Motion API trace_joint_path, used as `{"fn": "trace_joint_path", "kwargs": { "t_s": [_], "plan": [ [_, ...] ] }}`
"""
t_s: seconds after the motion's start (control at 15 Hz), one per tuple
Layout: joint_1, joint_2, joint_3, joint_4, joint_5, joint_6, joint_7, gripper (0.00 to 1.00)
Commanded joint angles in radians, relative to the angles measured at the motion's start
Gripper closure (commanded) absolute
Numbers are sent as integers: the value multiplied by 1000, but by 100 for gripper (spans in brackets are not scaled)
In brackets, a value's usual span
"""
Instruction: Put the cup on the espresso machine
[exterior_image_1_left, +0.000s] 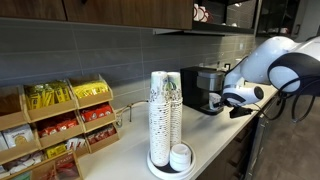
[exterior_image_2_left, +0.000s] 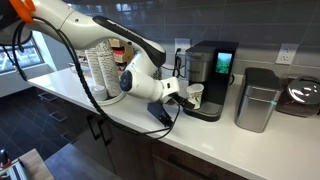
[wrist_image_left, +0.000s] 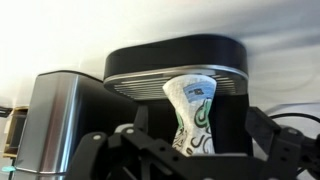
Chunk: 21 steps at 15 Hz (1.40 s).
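A tilted white paper cup (wrist_image_left: 193, 112) is seen low between the wide-open fingers of the gripper (wrist_image_left: 195, 148). It is on the drip tray in the dark front bay of the espresso machine (wrist_image_left: 175, 62), above the white counter (exterior_image_2_left: 255, 148). Tall cup stacks (exterior_image_1_left: 165, 110) are left well apart.

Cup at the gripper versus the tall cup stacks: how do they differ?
The cup is single and short; the cup stacks are tall. The cup is between the open fingers at the espresso machine; the cup stacks stand farther along the counter. Both are white.
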Motion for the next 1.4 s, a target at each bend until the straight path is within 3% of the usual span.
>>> {"fn": "trace_joint_path", "kwargs": {
  "t_s": [0.0,0.53,0.93,1.33],
  "plan": [
    [35,-136,13,-128,-95,61,17,0],
    [126,-465,76,-389,-312,345,49,0],
    [169,-707,139,-514,-260,588,-2,0],
    [201,-923,183,-564,-249,704,-88,0]
  ]
}}
